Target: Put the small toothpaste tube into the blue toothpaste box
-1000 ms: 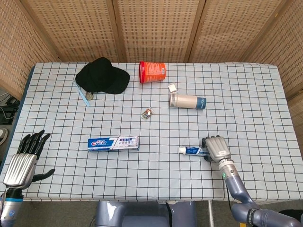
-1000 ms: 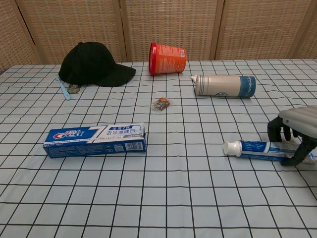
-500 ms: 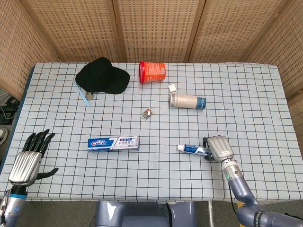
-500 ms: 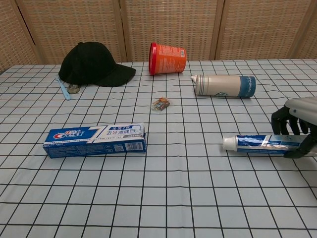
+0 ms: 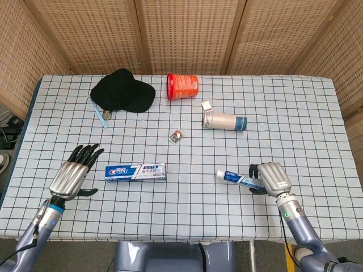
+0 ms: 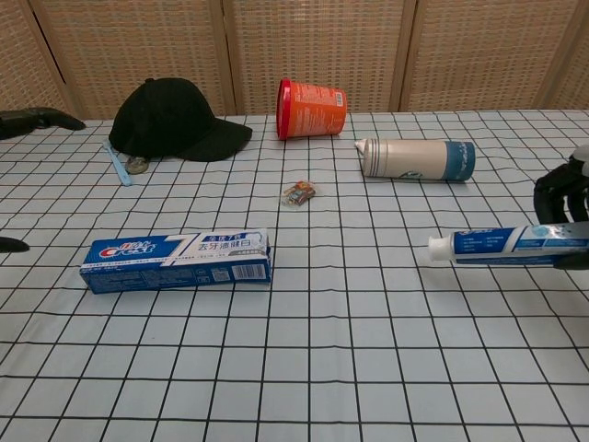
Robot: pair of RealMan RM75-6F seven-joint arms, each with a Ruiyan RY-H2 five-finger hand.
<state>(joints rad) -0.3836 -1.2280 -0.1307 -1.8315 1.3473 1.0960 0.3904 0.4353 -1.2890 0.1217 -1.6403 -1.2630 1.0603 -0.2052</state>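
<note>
The small toothpaste tube (image 5: 236,178) (image 6: 497,245), white cap pointing left, is lifted off the cloth in my right hand (image 5: 273,178) (image 6: 564,216), which grips its tail end at the right front. The blue toothpaste box (image 5: 135,171) (image 6: 177,261) lies flat at the left front, long side across. My left hand (image 5: 72,173) hovers just left of the box, fingers spread and holding nothing; in the chest view only its dark fingertips (image 6: 37,120) show at the left edge.
A black cap (image 5: 122,90) and a light blue toothbrush (image 5: 97,111) lie at the back left. An orange tub (image 5: 182,86) lies on its side at the back centre. A beige and blue bottle (image 5: 225,121) lies right of centre, a small wrapped candy (image 5: 178,135) mid-table.
My right hand has lifted the tube off the cloth and carried it slightly right. My left hand has swung in from the table's left edge to beside the box.
</note>
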